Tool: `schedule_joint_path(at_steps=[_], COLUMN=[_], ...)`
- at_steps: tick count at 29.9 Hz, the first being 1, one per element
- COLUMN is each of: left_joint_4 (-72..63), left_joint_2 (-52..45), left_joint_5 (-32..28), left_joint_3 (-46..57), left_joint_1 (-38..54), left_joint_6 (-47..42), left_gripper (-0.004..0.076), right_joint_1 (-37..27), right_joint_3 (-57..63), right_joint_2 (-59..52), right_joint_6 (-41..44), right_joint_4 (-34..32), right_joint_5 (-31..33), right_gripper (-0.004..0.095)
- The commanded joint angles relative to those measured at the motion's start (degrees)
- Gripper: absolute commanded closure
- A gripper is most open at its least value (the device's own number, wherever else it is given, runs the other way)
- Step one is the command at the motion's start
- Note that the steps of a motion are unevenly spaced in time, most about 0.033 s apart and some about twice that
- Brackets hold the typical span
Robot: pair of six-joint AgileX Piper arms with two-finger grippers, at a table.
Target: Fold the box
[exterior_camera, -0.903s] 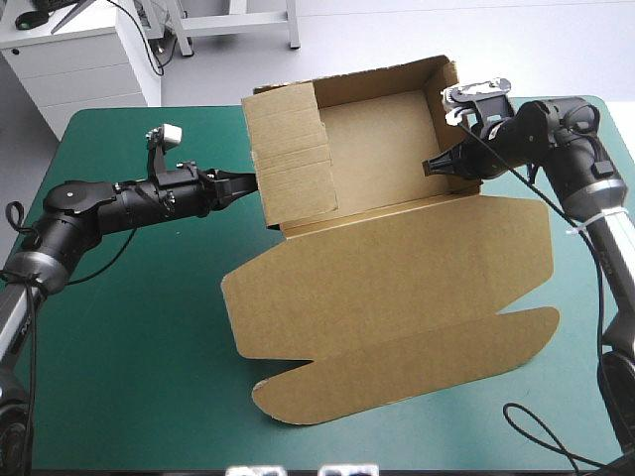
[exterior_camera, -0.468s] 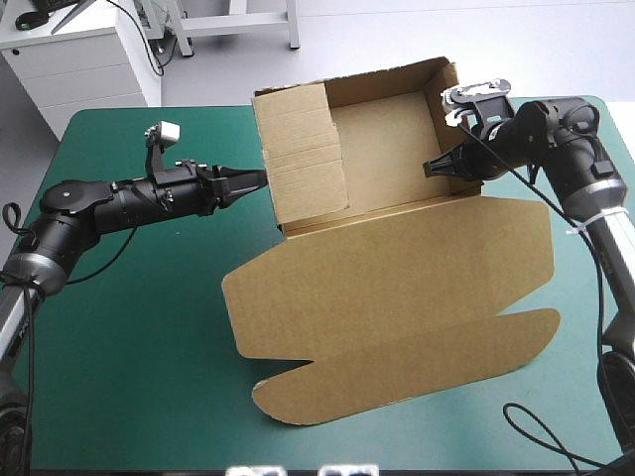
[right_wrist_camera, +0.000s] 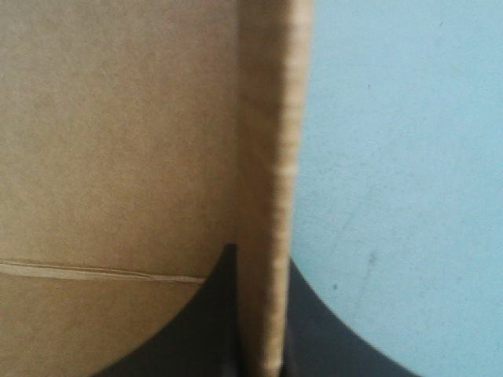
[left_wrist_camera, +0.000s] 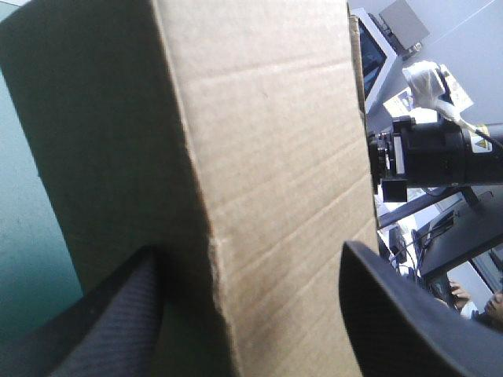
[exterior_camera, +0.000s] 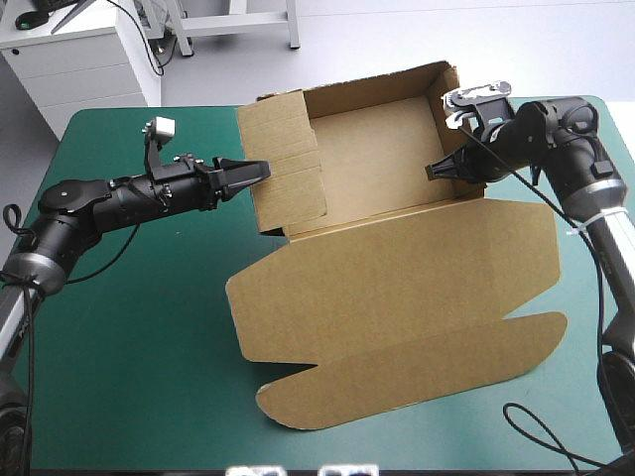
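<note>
Corrugated brown box (exterior_camera: pixel 397 288): tray walls up, lid flat on desk (exterior_camera: pixel 129 327). Left pincer (exterior_camera: pixel 260 169) gapes astride left wall; right pincer (exterior_camera: pixel 432 171) clamps right wall.

From the left wrist, the box (left_wrist_camera: pixel 267 118) wall ran past the picture's edges and hid nearly all the desk (left_wrist_camera: pixel 23 236) ahead of the left claw (left_wrist_camera: pixel 251 255). From the right wrist, the wall's edge inside the right claw (right_wrist_camera: pixel 261 255) was blurred.

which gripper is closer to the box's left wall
Left. The left gripper stands open around the left wall; the right gripper is shut on the opposite, right wall.
</note>
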Motion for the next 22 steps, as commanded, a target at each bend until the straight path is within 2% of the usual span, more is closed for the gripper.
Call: schedule_joint_path(at_steps=[1,5,12,16,19,22], left_joint_4=[-5.29,-0.8,22.57,36.89,51.76,65.27], left_joint_2=[-1.83,-1.83,-1.83,-1.79,-1.45,-0.99], left_joint_5=[0.42,-1.95,-12.17,-17.09,-17.46,-15.38], left_joint_3=[-1.82,-2.6,-9.58,-13.75,-16.33,-17.95], left_joint_1=[-0.37,-0.9,-10.08,-16.44,-20.33,-23.12], left_joint_6=[-1.46,-8.81,-28.58,-43.65,-57.57,-69.74], left_gripper=[0.0296,0.0324,0.0337,0.0337,0.0337,0.0337], right_joint_1=[0.05,0.12,0.12,0.12,0.12,0.12], right_joint_3=[-1.72,-1.72,-1.94,-1.94,-1.94,-1.94], right_joint_2=[-2.43,-2.43,-2.43,-2.43,-2.77,-3.16], right_joint_6=[0.0,0.24,0.73,0.93,0.93,0.93], right_joint_4=[0.53,-0.3,0.18,0.31,0.76,1.13], right_joint_5=[-2.33,-2.44,-3.75,-3.75,-3.75,-3.99], right_gripper=[0.0926,0.0925,0.0925,0.0925,0.0925,0.0925])
